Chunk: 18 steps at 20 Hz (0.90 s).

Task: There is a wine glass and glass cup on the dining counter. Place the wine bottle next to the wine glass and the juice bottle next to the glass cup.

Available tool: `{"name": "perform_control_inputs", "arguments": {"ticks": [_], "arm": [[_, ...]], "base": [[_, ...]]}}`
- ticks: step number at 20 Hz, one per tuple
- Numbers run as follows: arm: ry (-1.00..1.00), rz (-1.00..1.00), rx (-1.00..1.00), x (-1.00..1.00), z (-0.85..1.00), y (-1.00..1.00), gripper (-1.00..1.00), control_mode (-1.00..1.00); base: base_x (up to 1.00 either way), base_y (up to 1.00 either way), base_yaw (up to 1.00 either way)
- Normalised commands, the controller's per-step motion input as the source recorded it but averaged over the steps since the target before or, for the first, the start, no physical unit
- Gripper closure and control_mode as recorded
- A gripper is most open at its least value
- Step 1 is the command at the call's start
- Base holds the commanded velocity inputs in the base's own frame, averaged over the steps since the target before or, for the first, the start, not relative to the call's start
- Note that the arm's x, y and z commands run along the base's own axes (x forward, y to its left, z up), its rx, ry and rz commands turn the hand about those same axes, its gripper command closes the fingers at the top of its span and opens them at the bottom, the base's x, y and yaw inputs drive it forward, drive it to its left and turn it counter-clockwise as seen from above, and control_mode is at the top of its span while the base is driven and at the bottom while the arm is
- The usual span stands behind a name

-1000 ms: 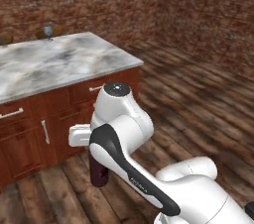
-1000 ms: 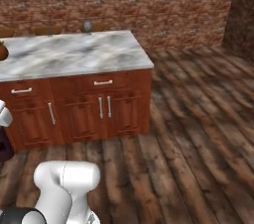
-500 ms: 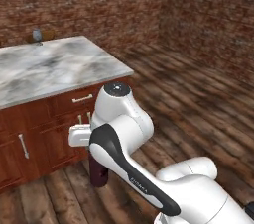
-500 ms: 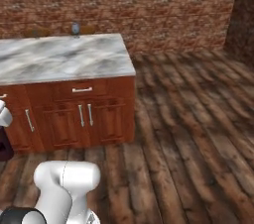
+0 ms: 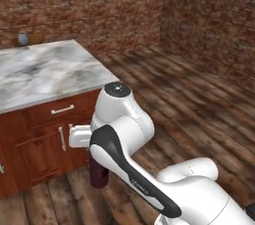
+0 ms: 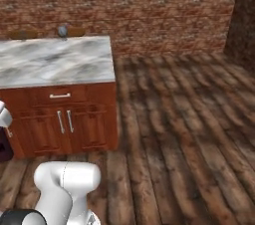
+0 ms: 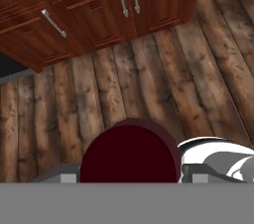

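Observation:
My gripper (image 7: 130, 177) is shut on the juice bottle (image 7: 129, 154), whose wide dark-red cap sits between the fingers. The bottle's maroon body (image 5: 99, 175) hangs under the hand, above the wood floor and beside the arm. Its dark edge (image 6: 4, 147) also shows at the far left. The dining counter (image 5: 45, 72) with its veined marble top stands ahead on the left. One small greyish glass (image 5: 22, 38) stands at its far end (image 6: 62, 30); it is too small to tell whether it is the wine glass or the glass cup. The wine bottle is out of view.
The counter's red-brown base has drawers and doors with metal handles (image 6: 63, 121) facing me. Brown chair tops (image 6: 22, 34) show behind the far edge. Brick walls (image 6: 149, 5) close the room, and open plank floor (image 6: 189, 134) stretches to the right.
The whole picture has shifted, so the base has moved: the counter now lies further left and closer. The juice bottle stays in the shut gripper in the same place beside the arm.

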Motion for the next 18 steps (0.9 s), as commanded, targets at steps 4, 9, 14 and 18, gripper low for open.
{"name": "perform_control_inputs", "arguments": {"ticks": [4, 9, 14, 18], "arm": [[0.0, 0.0, 0.0, 0.0, 0.0, 0.0, 1.0, 1.0], [0.0, 0.0, 0.0, 0.0, 0.0, 0.0, 1.0, 1.0], [0.0, 0.0, 0.0, 0.0, 0.0, 0.0, 1.0, 1.0], [0.0, 0.0, 0.0, 0.0, 0.0, 0.0, 1.0, 1.0]], "base": [[0.59, -0.54, 0.07], [0.58, -0.53, 0.09], [0.58, -0.51, 0.12], [0.58, -0.5, 0.14]]}}
